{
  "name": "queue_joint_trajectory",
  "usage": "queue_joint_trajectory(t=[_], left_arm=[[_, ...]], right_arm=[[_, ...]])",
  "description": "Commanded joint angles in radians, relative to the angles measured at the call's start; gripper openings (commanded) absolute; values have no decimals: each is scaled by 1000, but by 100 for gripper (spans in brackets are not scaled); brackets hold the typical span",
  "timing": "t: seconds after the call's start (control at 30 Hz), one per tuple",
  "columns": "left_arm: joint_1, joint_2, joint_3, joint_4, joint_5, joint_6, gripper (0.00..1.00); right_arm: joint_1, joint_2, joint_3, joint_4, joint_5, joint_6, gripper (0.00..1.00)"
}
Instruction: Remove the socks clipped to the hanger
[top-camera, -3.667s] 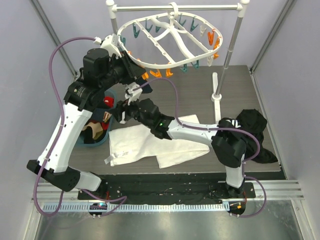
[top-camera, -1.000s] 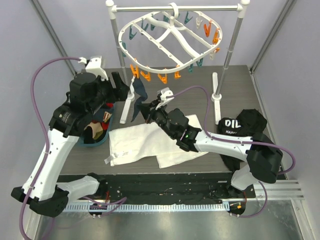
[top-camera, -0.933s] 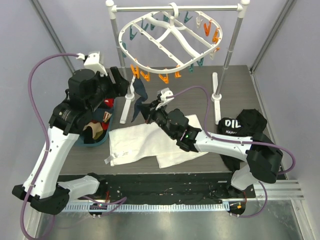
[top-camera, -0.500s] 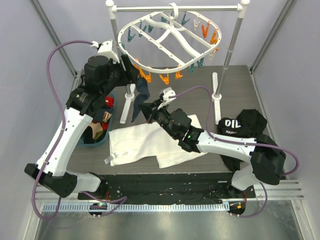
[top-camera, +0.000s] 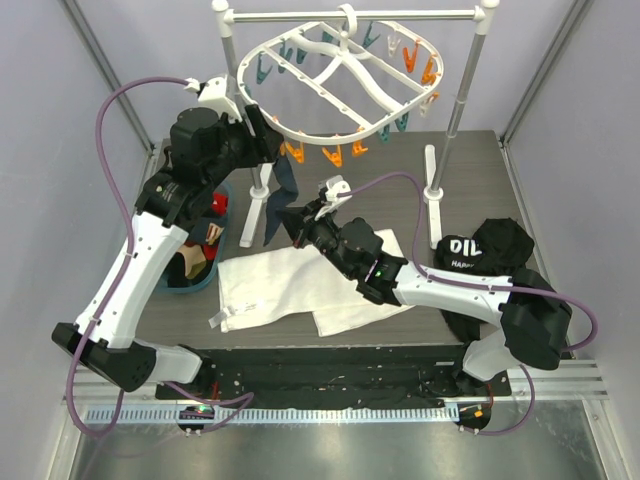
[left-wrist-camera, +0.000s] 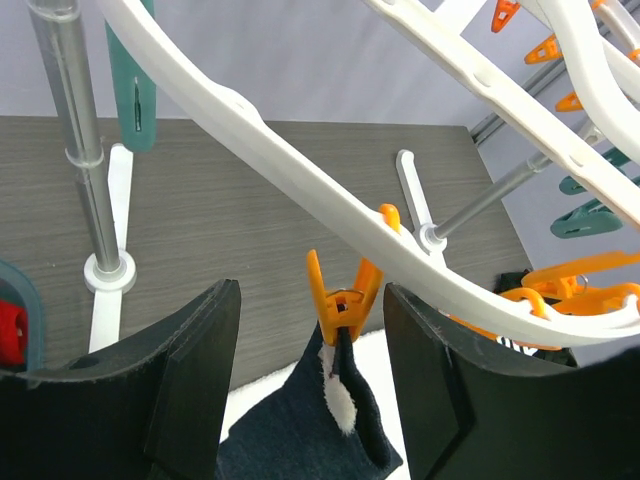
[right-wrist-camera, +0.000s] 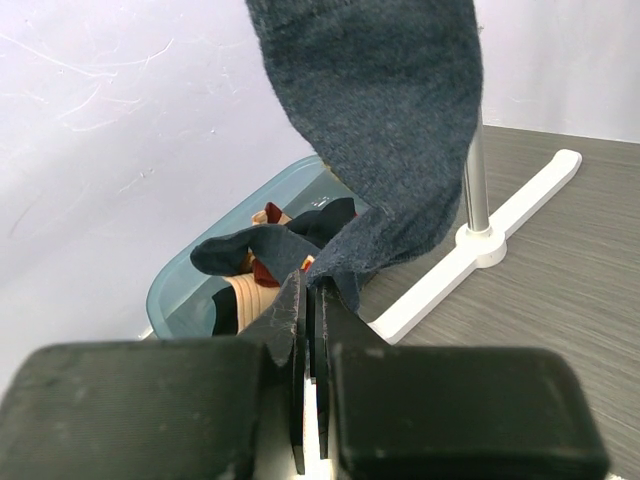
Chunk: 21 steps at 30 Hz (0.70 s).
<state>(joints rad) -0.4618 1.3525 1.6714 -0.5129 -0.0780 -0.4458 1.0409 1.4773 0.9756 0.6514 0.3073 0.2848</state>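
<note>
Top external: one teal bin (top-camera: 195, 287) at the left holds loose socks (top-camera: 190, 262), red and tan among them; a black garment (top-camera: 500, 255) at the right reads "DIL". One navy sock (top-camera: 283, 190) hangs from the hanger (top-camera: 340, 85). Left wrist: the left gripper (left-wrist-camera: 310, 300) stands apart, one finger either side of the orange clip (left-wrist-camera: 345, 300) biting that sock. Right wrist: the right gripper (right-wrist-camera: 312, 300) is pinched together on the sock partway down
</note>
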Motion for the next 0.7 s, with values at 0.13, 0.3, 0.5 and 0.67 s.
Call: queue_joint_trajectory(t=[0.13, 0.3, 0.5, 0.67], left_arm=[[5, -9, 36, 65, -2, -8, 59], [3, 5, 50, 77, 4, -10, 51], [5, 23, 70, 73, 7, -8, 29], [3, 28, 71, 76, 14, -11, 0]], right_arm=[[5, -11, 8, 60, -8, 17, 1], [5, -11, 8, 57, -11, 17, 1], [4, -8, 6, 57, -14, 24, 1], [4, -11, -3, 53, -14, 27, 1]])
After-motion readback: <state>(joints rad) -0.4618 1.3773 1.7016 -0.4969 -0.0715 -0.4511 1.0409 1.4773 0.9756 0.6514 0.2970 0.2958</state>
